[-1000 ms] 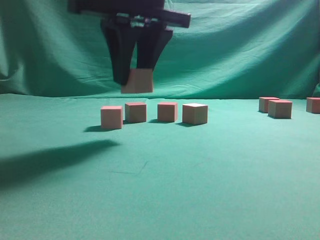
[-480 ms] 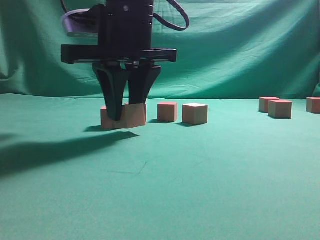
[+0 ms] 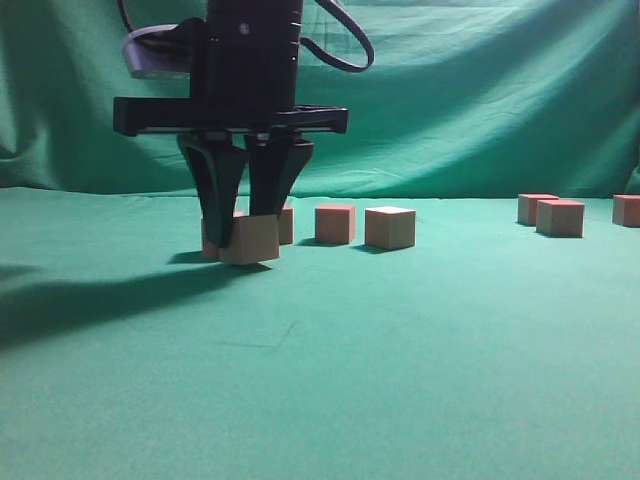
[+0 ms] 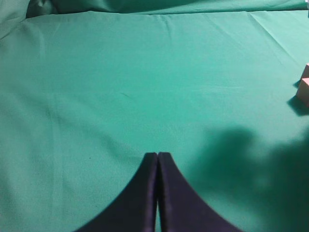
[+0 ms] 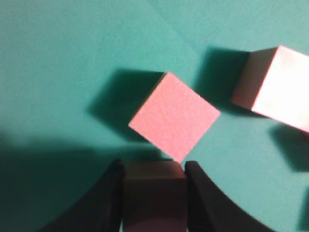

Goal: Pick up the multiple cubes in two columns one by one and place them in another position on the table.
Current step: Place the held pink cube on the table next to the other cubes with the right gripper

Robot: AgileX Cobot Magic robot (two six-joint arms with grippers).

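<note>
Since a second ago the right claw (image 3: 249,215) has come down from mid-air to the table (image 3: 400,350), carrying its cube (image 3: 250,240). Its fingers stand partly apart, clamped on that cube, which sits at or just above the cloth, in front of the row of cubes (image 3: 340,224). The left claw (image 4: 157,157) is pressed shut, holding nothing.

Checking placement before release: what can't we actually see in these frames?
- Exterior view: right gripper and its held cube hide most of two cubes behind; contact with the table unclear.
- Right wrist view: held cube cut by bottom edge.
- Left wrist view: cubes cut by right edge.
- Exterior view: far-right cube cropped.
</note>
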